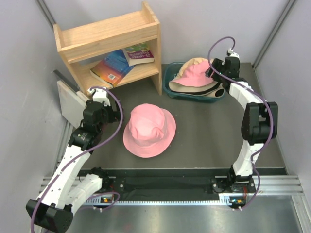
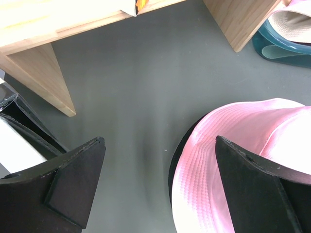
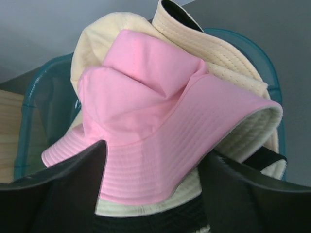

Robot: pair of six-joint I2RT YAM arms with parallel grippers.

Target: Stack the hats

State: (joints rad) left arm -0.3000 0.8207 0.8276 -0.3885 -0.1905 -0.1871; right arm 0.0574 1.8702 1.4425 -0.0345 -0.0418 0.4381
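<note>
1. Left gripper: fingers apart, holding nothing. The lone pink hat lies flat beside one finger (partly hidden behind it).
2. Right gripper: fingers spread. The top pink hat sits between them, on beige hats in the tub.

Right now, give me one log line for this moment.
left end effector open, beside pink hat on table | right end effector open, at brim of second pink hat atop cream hats in teal tub | nothing gripped
</note>
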